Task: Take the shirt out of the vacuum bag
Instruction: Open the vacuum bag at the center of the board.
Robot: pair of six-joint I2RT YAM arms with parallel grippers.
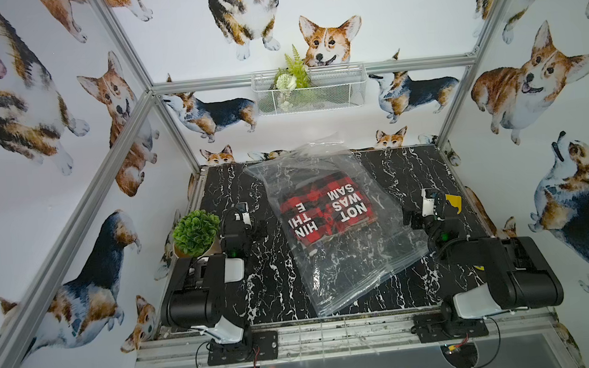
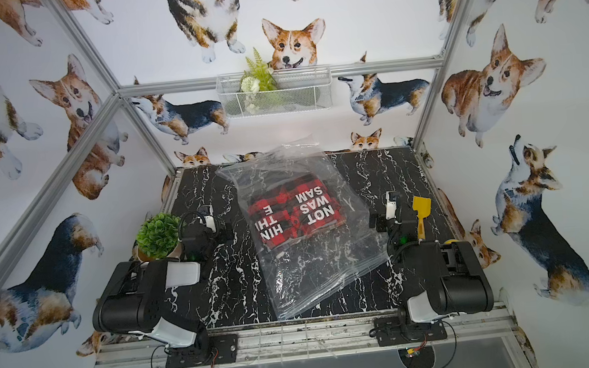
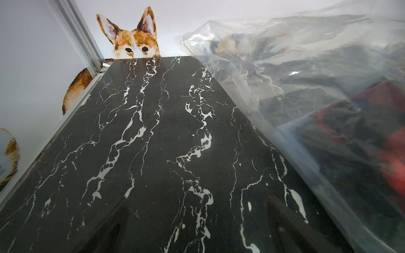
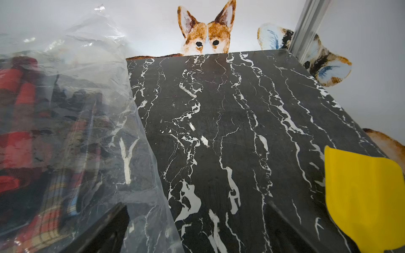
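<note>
In both top views the large crinkly transparent plastic vacuum bag (image 1: pixel 345 260) (image 2: pixel 310 270) lies slantwise on the middle of the black white-veined marble table (image 1: pixel 265 284) (image 2: pixel 229 287). The folded red-and-black checked shirt with white letters (image 1: pixel 324 209) (image 2: pixel 293 213) is inside it, towards the bag's far half. The left gripper (image 1: pixel 258 227) (image 2: pixel 225 230) rests low just left of the bag and the right gripper (image 1: pixel 411 220) (image 2: pixel 375 221) just right of it. A round green potted plant (image 1: pixel 196 232) stands beyond the left gripper from the bag, and a flat yellow plastic scraper (image 2: pixel 420 211) lies beyond the right one. In the left wrist view the left gripper (image 3: pixel 197 200) has its jaws spread wide with only bare table between them; the bag (image 3: pixel 306 76) rises alongside, the shirt (image 3: pixel 390 157) a red blur within. In the right wrist view the right gripper (image 4: pixel 197 204) likewise stands wide apart and holds nothing; the bag's (image 4: pixel 98 87) edge crosses one dark finger (image 4: pixel 105 227), contact unclear, with the shirt (image 4: pixel 19 149) inside and the scraper (image 4: pixel 361 197) opposite.
</note>
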